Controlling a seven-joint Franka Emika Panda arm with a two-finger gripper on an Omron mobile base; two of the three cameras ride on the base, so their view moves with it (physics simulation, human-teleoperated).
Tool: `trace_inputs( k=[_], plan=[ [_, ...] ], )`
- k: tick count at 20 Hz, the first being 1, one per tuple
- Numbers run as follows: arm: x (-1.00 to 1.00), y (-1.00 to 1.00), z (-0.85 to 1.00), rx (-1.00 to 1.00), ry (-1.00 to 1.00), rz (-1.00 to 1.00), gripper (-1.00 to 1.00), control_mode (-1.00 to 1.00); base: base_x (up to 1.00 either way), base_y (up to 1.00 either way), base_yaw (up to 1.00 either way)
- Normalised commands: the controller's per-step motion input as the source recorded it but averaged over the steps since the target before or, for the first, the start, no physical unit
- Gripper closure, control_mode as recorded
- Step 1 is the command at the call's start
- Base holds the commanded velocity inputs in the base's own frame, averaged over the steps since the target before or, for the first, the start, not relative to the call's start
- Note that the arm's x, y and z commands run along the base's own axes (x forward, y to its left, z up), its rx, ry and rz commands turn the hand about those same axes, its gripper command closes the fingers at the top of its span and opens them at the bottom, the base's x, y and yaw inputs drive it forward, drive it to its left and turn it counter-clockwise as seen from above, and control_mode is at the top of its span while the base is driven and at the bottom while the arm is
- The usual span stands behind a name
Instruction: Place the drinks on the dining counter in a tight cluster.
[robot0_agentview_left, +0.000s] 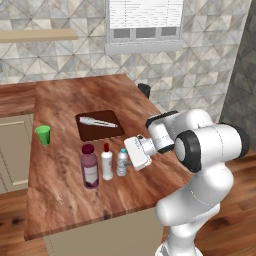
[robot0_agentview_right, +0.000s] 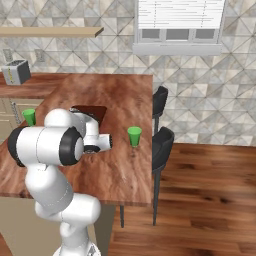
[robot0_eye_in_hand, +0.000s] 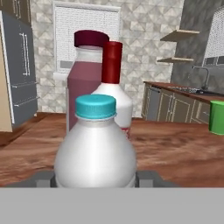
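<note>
On the brown wooden table (robot0_agentview_left: 75, 200), three bottles stand close in a row: a wide purple bottle with a dark red cap (robot0_agentview_left: 90, 166), a slim white bottle with a red cap (robot0_agentview_left: 106, 162), and a small white bottle with a blue cap (robot0_agentview_left: 122, 162). The gripper (robot0_agentview_left: 131, 161) is around the small bottle; I cannot tell if it squeezes.

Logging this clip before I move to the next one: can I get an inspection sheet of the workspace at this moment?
Surface: dining counter, reddish-brown wood, overhanging edge.
Job's things: purple bottle and two white bottles upright in a close row.
Clutter: green cup; second green cup; dark board with a pale utensil.
Gripper: gripper level at the small white bottle with the blue cap; open or shut cannot be told.
Cables: nothing seen.
Surroundings: tiled wall, window, shelf, toaster, two dark chairs.
</note>
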Motion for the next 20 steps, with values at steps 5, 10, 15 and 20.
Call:
trace_inputs(
  k=[5,10,15,20],
  plan=[
    [0.00,0.00,0.00,0.00,0.00,0.00,-1.00,-1.00,0.00,0.00,0.00],
    [0.00,0.00,0.00,0.00,0.00,0.00,-1.00,-1.00,0.00,0.00,0.00],
    [0.00,0.00,0.00,0.00,0.00,0.00,-1.00,-1.00,0.00,0.00,0.00],
    [0.00,-0.37,0.24,0.00,0.00,-0.08,-1.00,-1.00,0.00,0.00,0.00]
  ],
)
